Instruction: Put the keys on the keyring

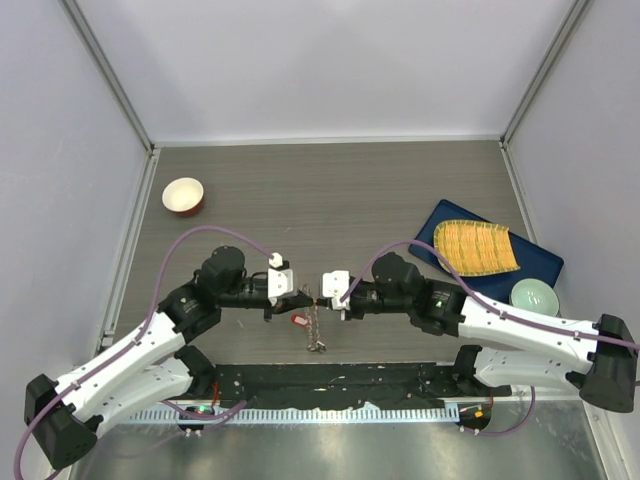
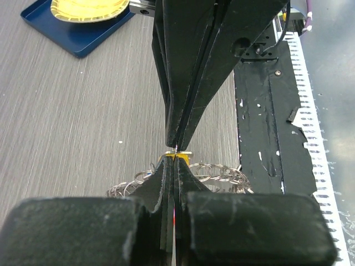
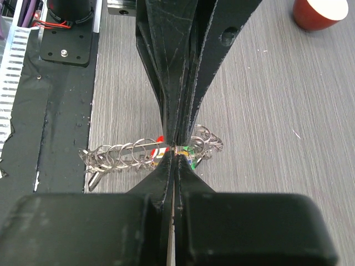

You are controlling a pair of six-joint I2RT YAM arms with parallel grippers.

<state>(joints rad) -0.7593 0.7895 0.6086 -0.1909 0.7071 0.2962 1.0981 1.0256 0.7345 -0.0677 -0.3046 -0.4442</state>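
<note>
My left gripper and right gripper meet tip to tip well above the table's near middle. Both are shut. In the left wrist view my left gripper pinches a small key by its yellow tag. Its thin silver end runs into the right gripper's fingertips. My right gripper shows the same pinch. Under the tips lie more keys with red and green tags, on a chain of linked wire rings that also shows in the top view. No flat toothed keyring is in view.
A red-and-white bowl stands at the back left. A blue tray with a yellow ribbed plate lies at the right, with a pale green bowl beside it. A black taped strip runs along the near edge.
</note>
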